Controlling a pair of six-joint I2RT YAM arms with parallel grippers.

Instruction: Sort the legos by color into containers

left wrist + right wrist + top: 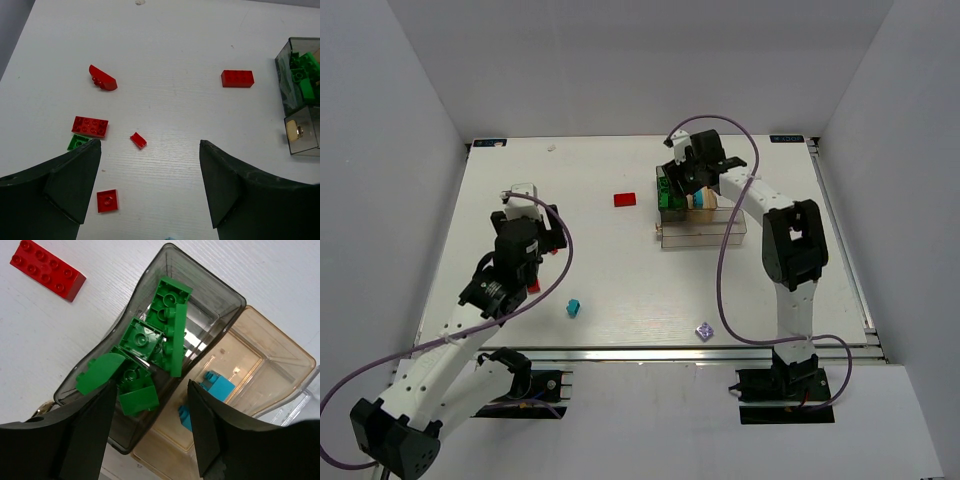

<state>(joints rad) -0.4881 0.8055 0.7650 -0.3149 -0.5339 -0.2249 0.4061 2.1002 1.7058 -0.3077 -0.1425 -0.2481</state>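
Your right end effector (152, 387): above smoky compartment (210, 290) of tray (705, 238), jaws parted, gripping nothing. Inside that compartment: green legos (170, 315) piled. In tan compartment (280, 355) next door: cyan legos (219, 386). Your left end effector (150, 150): jaws wide, empty, well left of tray, over scattered red legos (90, 126) on counter (620, 260); single green lego (76, 143) among them, by one finger. Just left of tray: long red brick (624, 199). Well left of tray, nearer counter's front edge: lone cyan brick (574, 307).
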